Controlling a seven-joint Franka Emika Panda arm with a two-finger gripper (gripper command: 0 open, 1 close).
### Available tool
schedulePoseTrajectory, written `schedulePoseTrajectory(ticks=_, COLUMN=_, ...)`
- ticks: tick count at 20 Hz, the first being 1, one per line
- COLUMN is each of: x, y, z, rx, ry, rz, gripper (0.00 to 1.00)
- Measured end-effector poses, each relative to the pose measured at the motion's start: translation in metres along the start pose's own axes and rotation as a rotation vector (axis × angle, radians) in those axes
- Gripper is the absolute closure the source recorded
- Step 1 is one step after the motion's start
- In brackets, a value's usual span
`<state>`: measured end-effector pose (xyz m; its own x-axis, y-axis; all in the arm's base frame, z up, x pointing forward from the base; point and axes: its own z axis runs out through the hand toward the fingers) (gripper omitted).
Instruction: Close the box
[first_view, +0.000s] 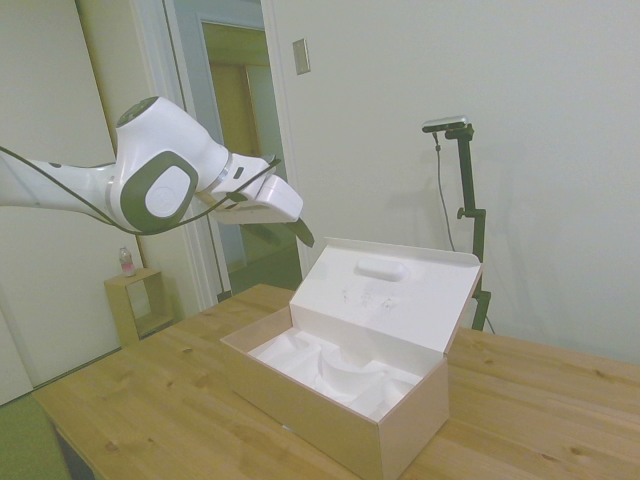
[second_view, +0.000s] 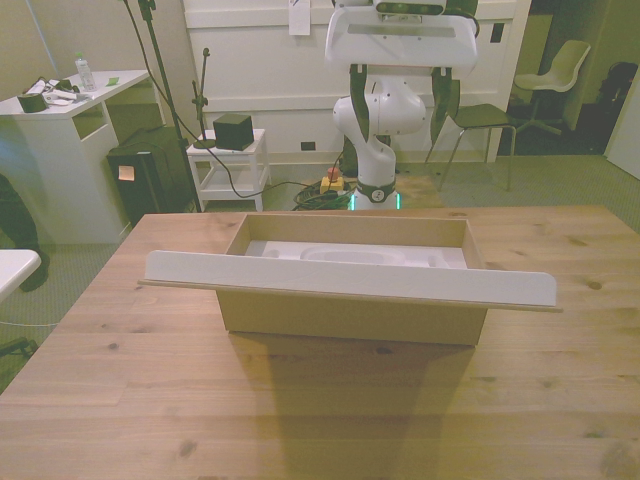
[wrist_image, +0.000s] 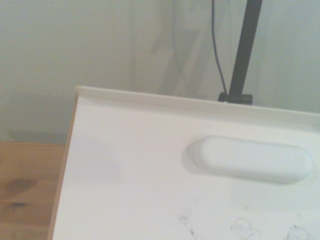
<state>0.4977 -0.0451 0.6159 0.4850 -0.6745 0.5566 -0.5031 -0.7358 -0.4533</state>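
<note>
1. Fingers of the gripper (first_view: 300, 232) are showing only as one dark tip in the side view, so I cannot tell whether they are apart or together; the gripper is hovering in the air just beside the lid's top edge, touching nothing.
2. Sitting near the middle of the surface (second_view: 120, 400), the box (second_view: 350, 312) is standing open, its lid (first_view: 390, 290) tilting up and away from the arm, with a white moulded insert (first_view: 335, 372) lying inside.
3. Judging by the thin cardboard walls, the box is probably light and fairly stiff, so a hard shove may be sliding it across the wood rather than folding the hinge.
4. Pushing seems better than gripping: the free top rim of the lid (wrist_image: 190, 102), or the white face near the oval bump (wrist_image: 252, 158), is offering the best leverage.
5. Around the box the wooden surface is lying flat and bare.
6. Beyond it, a small wooden cube shelf (first_view: 135, 303) is standing by a doorway, and a white desk (second_view: 60, 150) and a chair (second_view: 555, 75) are standing well apart from the work.
</note>
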Motion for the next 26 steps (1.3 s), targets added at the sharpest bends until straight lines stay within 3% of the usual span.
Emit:
schedulePoseTrajectory(ticks=6, x=0.024, y=-0.021, z=0.014, rx=0.023, ry=0.020, rz=0.002, gripper=0.00)
schedulePoseTrajectory(ticks=12, x=0.071, y=-0.109, z=-0.049, rx=0.066, ry=0.035, rz=0.006, gripper=0.00)
schedulePoseTrajectory(ticks=26, x=0.142, y=-0.155, z=0.066, rx=-0.055, ry=-0.027, rz=0.050, gripper=0.00)
